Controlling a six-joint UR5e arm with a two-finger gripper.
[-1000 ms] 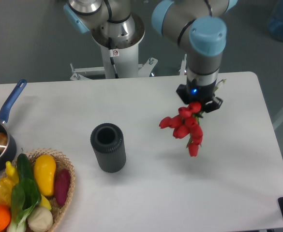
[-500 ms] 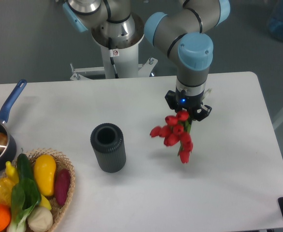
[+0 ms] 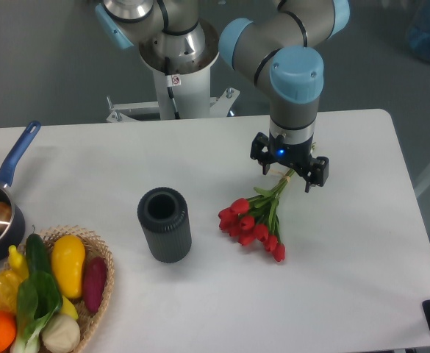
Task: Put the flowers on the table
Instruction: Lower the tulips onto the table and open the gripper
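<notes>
The flowers (image 3: 253, 224), a bunch of red tulip buds with green stems, lie on the white table (image 3: 347, 265) right of the middle. The buds point to the lower left and the stem ends run up to the right, between the fingers. My gripper (image 3: 288, 165) hangs straight down over the stem ends. Its two black fingers (image 3: 258, 149) stand wide apart on either side of the stems, so it is open. The stem tips under the gripper are partly hidden.
A dark ribbed cylinder (image 3: 165, 224) stands upright left of the flowers. A wicker basket (image 3: 103, 283) of vegetables and fruit sits at the front left corner. A blue-handled pan (image 3: 1, 209) is at the left edge. The robot base (image 3: 178, 70) stands behind the table.
The flowers hung from the shut gripper above the table; they have come down, tipped to the left and now lie flat. The gripper fingers have spread apart.
</notes>
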